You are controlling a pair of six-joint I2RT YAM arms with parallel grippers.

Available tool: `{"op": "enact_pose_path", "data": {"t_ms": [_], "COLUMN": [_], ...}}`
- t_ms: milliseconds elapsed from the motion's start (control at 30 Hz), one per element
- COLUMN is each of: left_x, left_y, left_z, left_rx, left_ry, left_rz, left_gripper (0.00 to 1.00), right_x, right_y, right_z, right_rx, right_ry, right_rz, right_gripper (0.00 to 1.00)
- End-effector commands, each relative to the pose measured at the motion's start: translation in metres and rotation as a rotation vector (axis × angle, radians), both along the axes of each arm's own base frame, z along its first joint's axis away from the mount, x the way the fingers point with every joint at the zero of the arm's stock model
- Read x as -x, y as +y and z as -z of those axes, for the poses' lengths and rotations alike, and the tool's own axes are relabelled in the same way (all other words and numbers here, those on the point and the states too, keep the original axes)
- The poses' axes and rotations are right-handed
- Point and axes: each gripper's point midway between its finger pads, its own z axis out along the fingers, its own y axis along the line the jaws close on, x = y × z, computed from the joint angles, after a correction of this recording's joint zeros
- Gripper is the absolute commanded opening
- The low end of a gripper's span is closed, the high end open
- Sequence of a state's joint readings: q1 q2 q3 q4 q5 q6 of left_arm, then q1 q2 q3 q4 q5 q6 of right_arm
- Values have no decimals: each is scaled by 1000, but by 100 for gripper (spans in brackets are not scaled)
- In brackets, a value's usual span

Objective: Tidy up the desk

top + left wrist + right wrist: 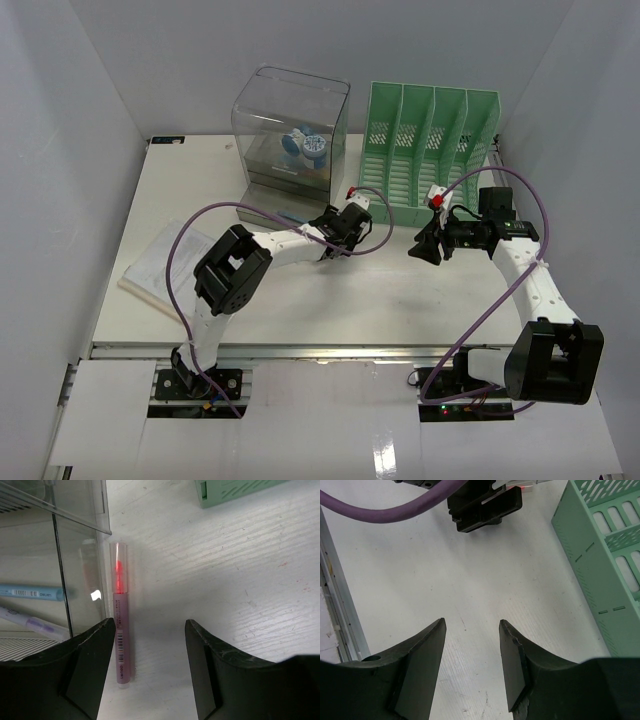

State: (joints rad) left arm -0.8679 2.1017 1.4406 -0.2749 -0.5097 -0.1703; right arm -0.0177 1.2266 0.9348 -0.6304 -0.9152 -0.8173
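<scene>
as left claw (149,624) hangs spread, desk (240,570) beneath, pink pen (121,610) alongside

Pink pen (121,630), close against one finger of the left claw (150,627): barcode and "deli". Blue pen (30,592), beyond that finger, inside the clear box (80,510): "deli".
</scene>
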Motion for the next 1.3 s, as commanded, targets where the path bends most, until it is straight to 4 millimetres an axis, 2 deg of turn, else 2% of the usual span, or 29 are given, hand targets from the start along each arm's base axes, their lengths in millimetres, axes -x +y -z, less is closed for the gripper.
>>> {"op": "enact_pose_path", "data": {"t_ms": [0,133,267,467,567,700,800,967,1033,1200,1267], "left_x": [34,39,41,46,54,63,69,70,65,50,45], "left_y": [5,2,-2,-10,-4,17,33,39,41,48,45], "left_z": [33,34,25,-9,-26,-41,-38,-34,-31,-9,-8], "left_rx": [21,54,97,182,223,268,263,241,209,168,168], "left_ry": [175,195,197,158,122,72,53,44,30,67,64], "left_rz": [0,-12,-20,-18,-34,-83,-119,-124,-123,-132,-120], "left_gripper": [70,69,69,68,68,68,68,68,68,67,66], "right_x": [1,1,1,2,1,2,2,2,2,3,3], "right_y": [1,1,1,1,1,1,1,1,1,0,0], "right_z": [-2,-2,-2,-2,-3,-4,-4,-4,-4,-5,-4], "right_rx": [-8,-9,-9,-7,-8,-10,-11,-14,-16,-16,-17], "right_ry": [-4,-4,-3,-5,-6,-7,-6,-5,-5,-6,-5], "right_rz": [-9,-10,-10,-10,-10,-12,-13,-12,-12,-10,-10], "right_gripper": [54,54,54,54,54,54,54,54,54,54,54]}}
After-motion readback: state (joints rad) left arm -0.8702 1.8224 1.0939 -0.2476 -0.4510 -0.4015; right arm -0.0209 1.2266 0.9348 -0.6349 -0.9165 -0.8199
